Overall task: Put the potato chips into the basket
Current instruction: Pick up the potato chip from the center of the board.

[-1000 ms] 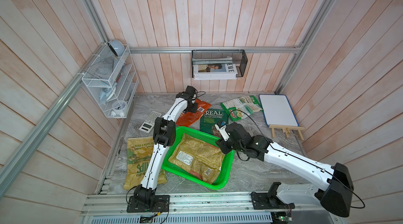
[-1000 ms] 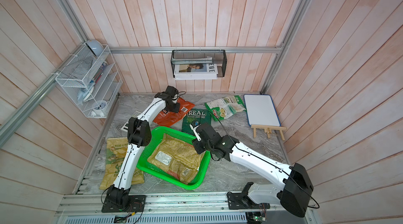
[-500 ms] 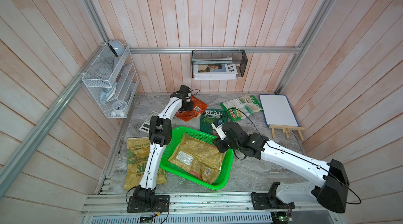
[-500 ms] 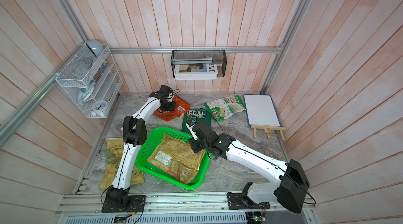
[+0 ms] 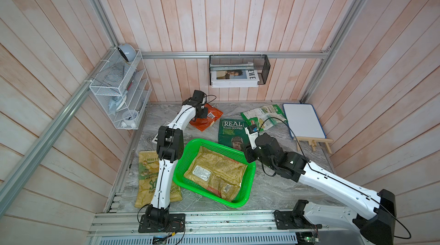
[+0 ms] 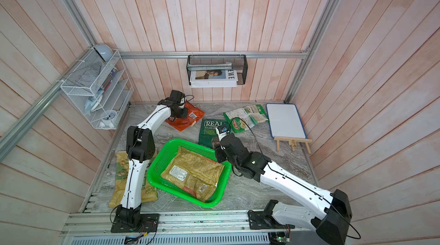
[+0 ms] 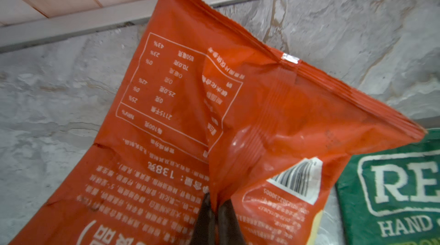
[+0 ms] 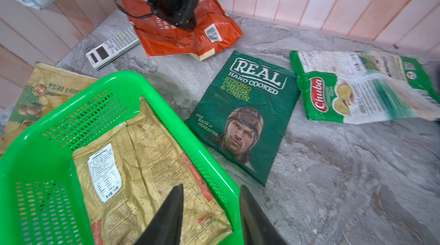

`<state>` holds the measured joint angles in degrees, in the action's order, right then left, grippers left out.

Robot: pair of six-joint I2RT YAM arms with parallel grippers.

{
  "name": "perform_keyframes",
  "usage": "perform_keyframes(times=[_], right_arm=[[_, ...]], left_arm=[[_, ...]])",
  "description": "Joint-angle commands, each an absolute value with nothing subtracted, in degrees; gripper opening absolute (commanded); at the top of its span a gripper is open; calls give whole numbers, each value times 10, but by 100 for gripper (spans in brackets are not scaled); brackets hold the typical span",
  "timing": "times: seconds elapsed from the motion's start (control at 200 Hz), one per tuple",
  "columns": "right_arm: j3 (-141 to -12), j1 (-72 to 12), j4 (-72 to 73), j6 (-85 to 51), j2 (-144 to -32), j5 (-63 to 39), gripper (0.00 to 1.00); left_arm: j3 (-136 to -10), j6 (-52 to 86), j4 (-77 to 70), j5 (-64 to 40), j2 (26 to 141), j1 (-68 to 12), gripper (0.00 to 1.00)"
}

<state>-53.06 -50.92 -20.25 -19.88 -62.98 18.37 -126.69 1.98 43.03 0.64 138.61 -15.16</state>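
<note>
My left gripper [image 7: 215,204] is shut on a pinched fold of the orange-red potato chips bag [image 5: 210,119] at the back of the table, and most of the bag still lies on the marble. The green basket [image 5: 190,147] holds a tan-yellow bag [image 5: 216,172]. Another tan-yellow bag [image 5: 147,177] lies left of the basket, partly under my left arm. A dark green "REAL" bag [image 8: 247,103] and a white-green "Chuba" bag [image 8: 357,93] lie behind the basket. My right gripper [image 8: 212,187] is open, with its jaws well above the basket's far right rim.
A grey calculator [image 8: 112,47] lies next to the orange-red bag. A small whiteboard on a wooden easel [image 5: 303,122] stands at the back right. A white wire rack [image 5: 119,98] hangs on the left wall and a black wire rack [image 5: 238,72] on the back wall.
My left gripper has shut on the orange-red bag and drawn slightly left, bunching the bag up. My right gripper's jaws have narrowed a little above the basket rim.
</note>
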Motion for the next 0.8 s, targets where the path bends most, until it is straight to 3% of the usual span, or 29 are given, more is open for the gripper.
perform_keyframes(times=[0.0,0.225,0.795], right_arm=[[-512,-470,-194,-258,-613,233,41],[-443,-374,-158,-356,-557,210,40],[-384,-345,-131,-310,-465,214,40]], left_arm=[[-1235,0,371,26,1309,-161,0],[-1091,-16,264,53,1174,-196,0],[-800,-110,223,25,852,-272,0]])
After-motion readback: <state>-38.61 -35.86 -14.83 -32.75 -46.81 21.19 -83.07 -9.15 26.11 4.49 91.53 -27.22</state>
